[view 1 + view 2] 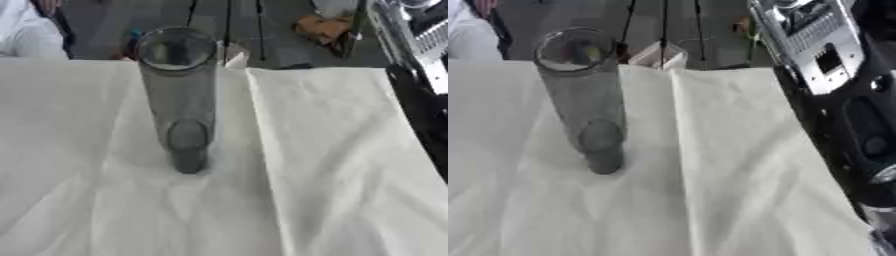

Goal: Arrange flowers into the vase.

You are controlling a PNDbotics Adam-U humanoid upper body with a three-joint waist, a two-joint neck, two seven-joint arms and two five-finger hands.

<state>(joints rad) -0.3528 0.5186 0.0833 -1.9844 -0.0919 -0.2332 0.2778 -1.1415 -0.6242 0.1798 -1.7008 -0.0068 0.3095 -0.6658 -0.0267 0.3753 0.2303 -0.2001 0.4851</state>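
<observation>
Right eye view shows more of the right arm [833, 75], black and silver, at the right edge. Clear vase [178, 95] stands upright on white cloth [341, 165], left of the arm. No fingers visible; cannot tell their state.

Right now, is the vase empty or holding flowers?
Empty: the tall clear glass cylinder vase stands upright on the white cloth, no stems inside.

- The right arm [833, 85] comes in along the right edge, reaching up from the lower right corner.
- Its upper section is silver, its lower section black with rounded joints.
- Neither hand shows in either view, so no finger pose can be told.
</observation>
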